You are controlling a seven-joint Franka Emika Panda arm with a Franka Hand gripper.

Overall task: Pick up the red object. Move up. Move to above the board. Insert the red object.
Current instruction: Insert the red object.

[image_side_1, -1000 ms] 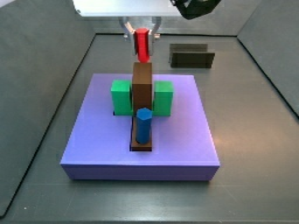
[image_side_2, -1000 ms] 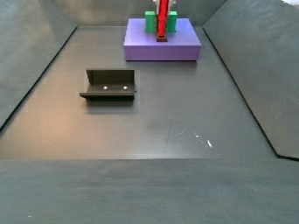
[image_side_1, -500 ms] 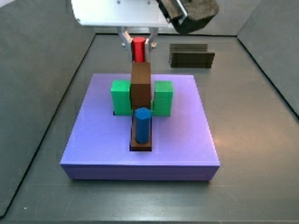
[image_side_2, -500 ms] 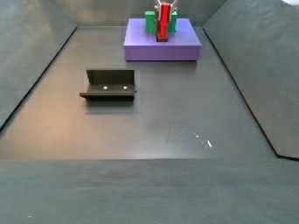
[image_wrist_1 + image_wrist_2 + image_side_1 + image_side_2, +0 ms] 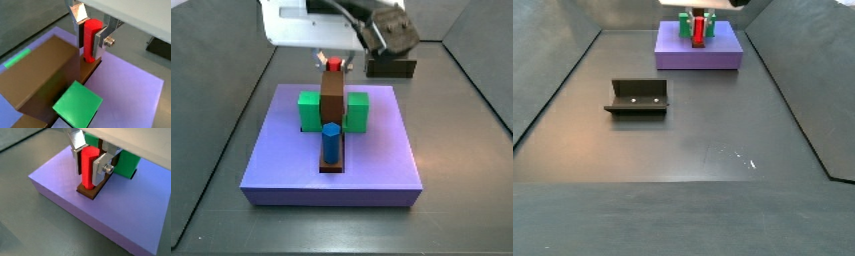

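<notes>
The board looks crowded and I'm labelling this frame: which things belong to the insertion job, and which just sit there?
In the job: red peg, held upright by the end effector over the brown strip's end; lavender board.
Just there: blue peg, green blocks, brown strip, fixture.

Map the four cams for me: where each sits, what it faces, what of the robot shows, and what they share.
Wrist view: on the arm's wrist, close above the board; gripper shut on the red object.
Wrist view: same mount, other angle; gripper, red object, board.
Side view: near and high, faces the board with its blue peg; gripper.
Side view: far off, across the floor and fixture; gripper.
Shared: red object, board.
</notes>
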